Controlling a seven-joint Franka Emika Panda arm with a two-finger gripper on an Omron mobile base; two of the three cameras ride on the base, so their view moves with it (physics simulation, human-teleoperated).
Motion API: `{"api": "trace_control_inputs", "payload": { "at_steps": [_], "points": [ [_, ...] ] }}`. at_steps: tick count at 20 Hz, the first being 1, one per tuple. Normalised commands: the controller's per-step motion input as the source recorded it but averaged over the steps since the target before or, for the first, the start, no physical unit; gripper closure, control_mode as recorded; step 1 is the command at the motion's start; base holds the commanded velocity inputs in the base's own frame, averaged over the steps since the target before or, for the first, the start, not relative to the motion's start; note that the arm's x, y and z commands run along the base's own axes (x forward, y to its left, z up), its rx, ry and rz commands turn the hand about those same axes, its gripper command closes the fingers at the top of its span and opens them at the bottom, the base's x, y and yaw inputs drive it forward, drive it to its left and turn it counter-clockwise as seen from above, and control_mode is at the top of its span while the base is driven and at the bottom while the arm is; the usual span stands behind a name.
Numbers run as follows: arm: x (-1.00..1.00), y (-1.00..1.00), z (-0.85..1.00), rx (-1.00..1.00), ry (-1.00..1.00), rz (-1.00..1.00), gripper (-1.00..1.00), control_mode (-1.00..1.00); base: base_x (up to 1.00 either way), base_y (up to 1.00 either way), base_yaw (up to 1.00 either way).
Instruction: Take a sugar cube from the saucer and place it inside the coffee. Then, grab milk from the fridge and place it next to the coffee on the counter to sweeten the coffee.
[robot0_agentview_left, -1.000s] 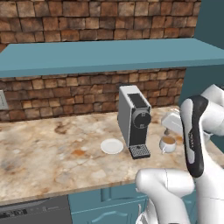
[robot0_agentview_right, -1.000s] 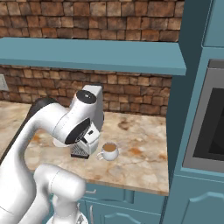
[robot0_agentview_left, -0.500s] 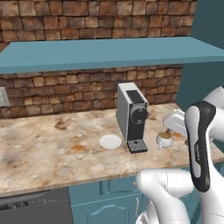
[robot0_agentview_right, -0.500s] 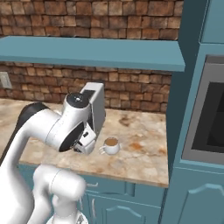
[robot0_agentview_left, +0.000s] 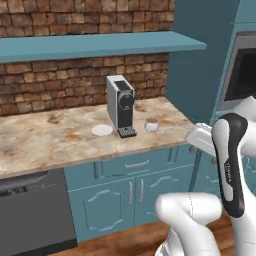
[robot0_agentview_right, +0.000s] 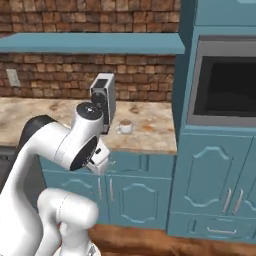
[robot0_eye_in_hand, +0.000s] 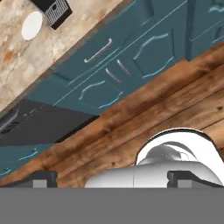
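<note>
1. The tool points down at the wooden floor in the hand view; its two dark tips sit at the bottom left and bottom right of that frame, spread wide apart.
2. Nothing lies between the tips and they touch nothing.
3. In the left base view the white hand sits at the middle right of the frame, in front of the teal cabinet doors and below the surface's edge.
4. The coffee stands on the surface just right of the grey-and-black coffee machine, near the frame's centre. In the right base view the cup is at centre left, beside the machine, brown liquid visible.
5. The saucer lies flat on the surface just left of the machine's base; in the hand view it is the white disc at the upper left, next to the machine's drip grille.
6. Whether a sugar cube lies on the saucer or in the cup is too small to tell.
7. A dark dishwasher front fills the lower left of the left base view; a built-in oven sits at the upper right of the right base view.
</note>
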Motion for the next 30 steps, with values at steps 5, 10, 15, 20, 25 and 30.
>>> {"api": "trace_control_inputs", "payload": {
  "at_steps": [5, 10, 15, 20, 25, 30],
  "points": [
    [0.0, 0.0, 0.0, 0.0, 0.0, 0.0, -1.0, 1.0, -0.46, 0.01, -0.75],
    [0.0, 0.0, 0.0, 0.0, 0.0, 0.0, -1.0, 1.0, 0.0, 0.11, -0.97],
    [0.0, 0.0, 0.0, 0.0, 0.0, 0.0, -1.0, 1.0, 0.0, 0.16, -0.96],
    [0.0, 0.0, 0.0, 0.0, 0.0, 0.0, -1.0, 1.0, -0.14, 0.17, -0.94],
    [0.0, 0.0, 0.0, 0.0, 0.0, 0.0, -1.0, 1.0, -0.35, 0.02, -0.87],
    [0.0, 0.0, 0.0, 0.0, 0.0, 0.0, -1.0, 1.0, -0.37, 0.0, -0.82]
  ]
}}
